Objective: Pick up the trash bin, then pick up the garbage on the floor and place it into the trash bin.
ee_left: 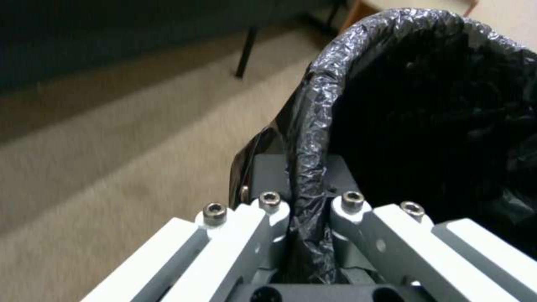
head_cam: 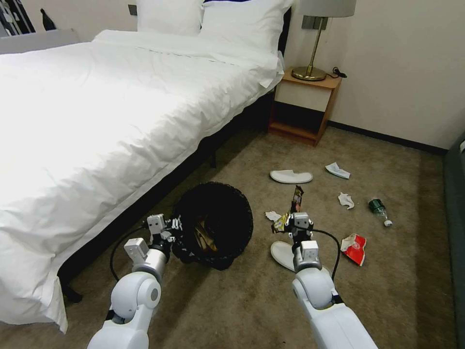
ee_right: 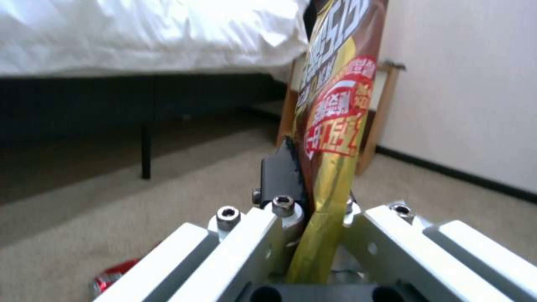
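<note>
L gripper (head_cam: 175, 228) is clamping the rim of the trash bin (head_cam: 218, 218), holding it tilted w/ its mouth facing up toward the head cam, just beside the bed (head_cam: 97, 121); in the left wrist view the gripper (ee_left: 305, 205) is pinching the black liner-wrapped rim betw. both fingers, bin (ee_left: 425, 105) filling the space past them. Some tan/yellow stuff is lying inside the bin. R gripper (head_cam: 289, 224) is gripping a snack packet (head_cam: 296, 198), brown/gold w/ red print, which is sticking upright above the fingers; in the right wrist view the gripper (ee_right: 319, 209) is closed tight on the packet (ee_right: 335, 117). R gripper is hovering near the bin's rim, to its right, not over the mouth. A white slipper (head_cam: 282, 254) is lying on the carpet (head_cam: 232, 300) under/behind the R wrist, partly hidden by it. A second slipper (head_cam: 290, 176) is lying farther out, toward the nightstand (head_cam: 305, 104). Crumpled tissues are sitting at (head_cam: 337, 170), (head_cam: 346, 200), and a small one (head_cam: 272, 215) just beside the R gripper. Green bottle (head_cam: 379, 210) is lying on its side near the right edge, well apart from the bin. A crushed red-and-white item (head_cam: 354, 247) is lying to the right of the R arm; can't tell if can or packet. Lamp (head_cam: 317, 39) is standing on the nightstand.
</note>
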Robot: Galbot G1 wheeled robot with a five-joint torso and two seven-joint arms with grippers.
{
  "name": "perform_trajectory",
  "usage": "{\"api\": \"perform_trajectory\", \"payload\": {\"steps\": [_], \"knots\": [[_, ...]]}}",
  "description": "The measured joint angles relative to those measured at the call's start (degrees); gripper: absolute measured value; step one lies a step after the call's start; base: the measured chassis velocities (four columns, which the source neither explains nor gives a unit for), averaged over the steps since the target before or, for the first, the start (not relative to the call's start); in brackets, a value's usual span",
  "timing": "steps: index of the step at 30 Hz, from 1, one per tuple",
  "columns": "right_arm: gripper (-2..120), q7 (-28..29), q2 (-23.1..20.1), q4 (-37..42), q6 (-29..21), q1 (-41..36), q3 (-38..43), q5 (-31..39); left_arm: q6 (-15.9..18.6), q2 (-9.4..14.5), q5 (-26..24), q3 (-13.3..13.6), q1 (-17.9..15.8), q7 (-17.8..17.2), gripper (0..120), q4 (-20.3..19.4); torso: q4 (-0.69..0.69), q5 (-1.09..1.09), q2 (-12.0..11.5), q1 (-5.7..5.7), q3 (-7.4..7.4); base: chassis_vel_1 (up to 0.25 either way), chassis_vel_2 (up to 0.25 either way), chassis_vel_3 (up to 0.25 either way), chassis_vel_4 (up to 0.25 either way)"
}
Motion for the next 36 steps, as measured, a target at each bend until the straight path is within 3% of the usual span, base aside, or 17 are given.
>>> {"api": "perform_trajectory", "payload": {"steps": [6,8,11,19,26,36], "knots": [[0,-1.12,-1.14,5.73,-0.21,-0.83,0.07,-0.26,5.81,0.21,-2.72,0.61,0.53,-1.22,3,-0.29,0.00,0.00,0.00,0.00,0.00,0.000,0.000,0.000,0.000],[0,-1.71,-1.65,8.06,-0.34,-1.06,-0.36,-0.92,9.49,0.29,-4.69,1.34,0.99,-1.87,3,-0.97,0.00,0.00,0.00,0.00,0.00,0.000,0.000,0.000,0.000],[0,-2.37,-2.13,10.09,-0.43,-1.57,-1.17,-1.66,11.32,0.33,-5.13,1.95,1.31,-1.97,3,-1.08,0.00,0.00,0.00,0.00,0.00,0.000,0.000,0.000,0.000],[0,-4.82,-3.22,14.59,-0.41,-3.95,-3.60,-4.79,14.67,0.34,-5.29,2.96,1.69,-1.76,3,-1.08,-0.01,0.00,0.00,0.00,0.00,0.000,0.000,0.000,0.000],[0,-6.67,-2.86,15.74,0.83,-4.80,-6.45,-9.84,17.46,0.27,-6.68,3.71,1.38,0.60,3,-0.98,-0.01,0.00,0.00,0.00,0.00,0.000,0.000,0.000,0.000],[0,-7.43,-1.89,14.87,1.57,-6.77,-10.87,-13.16,18.79,-0.07,-7.30,4.16,0.85,0.71,3,-1.54,0.00,-0.01,0.00,-0.01,0.00,0.000,0.000,0.000,0.000]]}}
